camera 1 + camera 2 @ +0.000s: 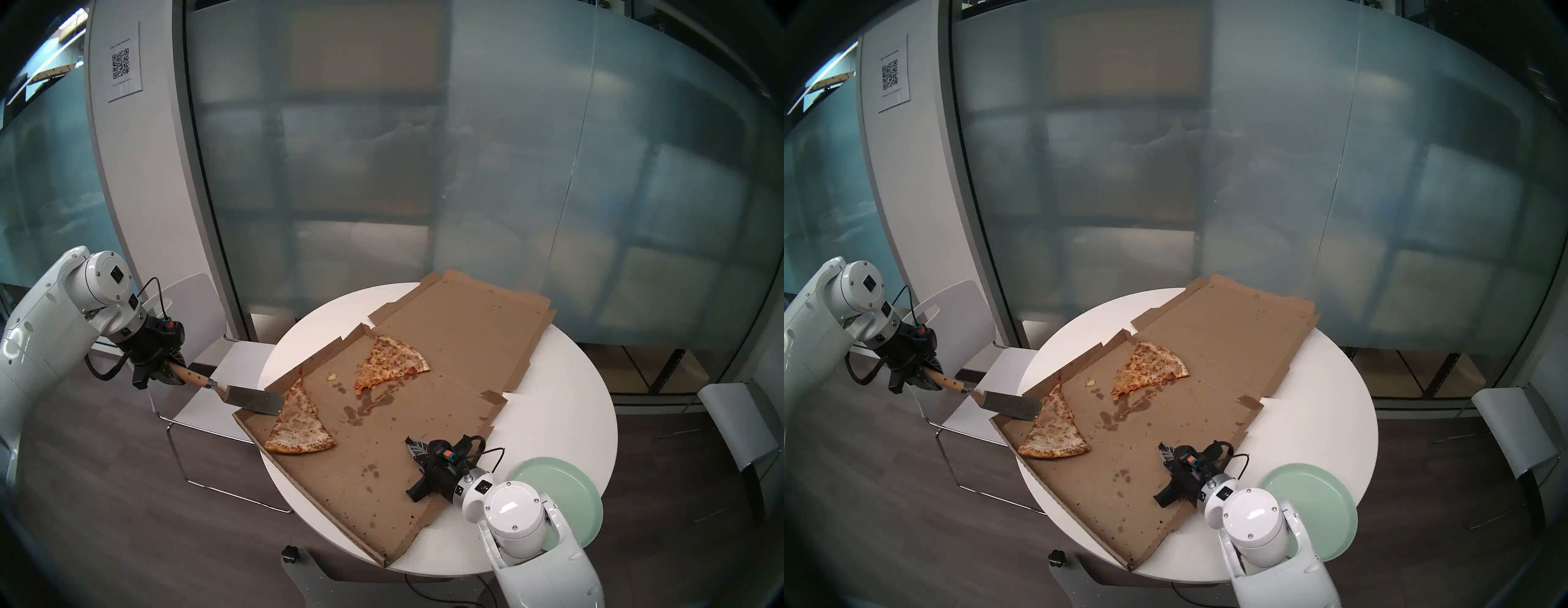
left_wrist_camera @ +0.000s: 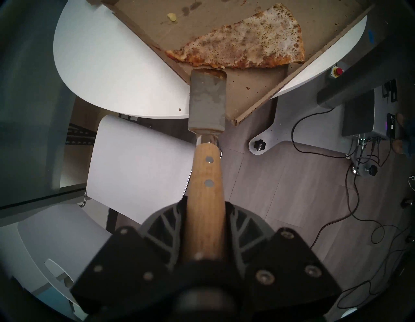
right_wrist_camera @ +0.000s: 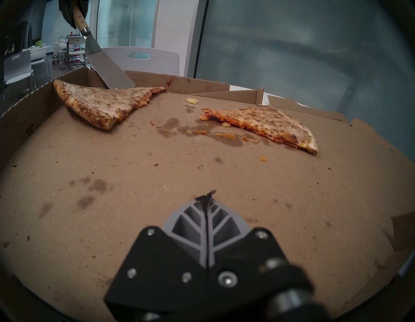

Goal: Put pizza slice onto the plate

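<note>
The pizza slice (image 1: 299,420) is long, pale and speckled, and lies in the open pizza box (image 1: 382,475) by its left wall; it also shows in the left wrist view (image 2: 242,42) and the right wrist view (image 3: 101,101). My left gripper (image 1: 174,367) is shut on the wooden handle of a metal spatula (image 1: 254,399). The blade's front edge (image 2: 207,73) meets the slice's long side near its pointed half. My right gripper (image 1: 413,450) is shut and empty, low over the box floor (image 3: 207,197). The mint-green plate (image 1: 564,488) sits at the table's right front, partly hidden by my right arm.
A second, wider orange slice (image 1: 390,363) lies farther back in the box, with grease stains and crumbs around it. The box covers most of the round white table (image 1: 572,403). A white chair (image 1: 203,339) stands under my left arm; another (image 1: 738,424) is at the right.
</note>
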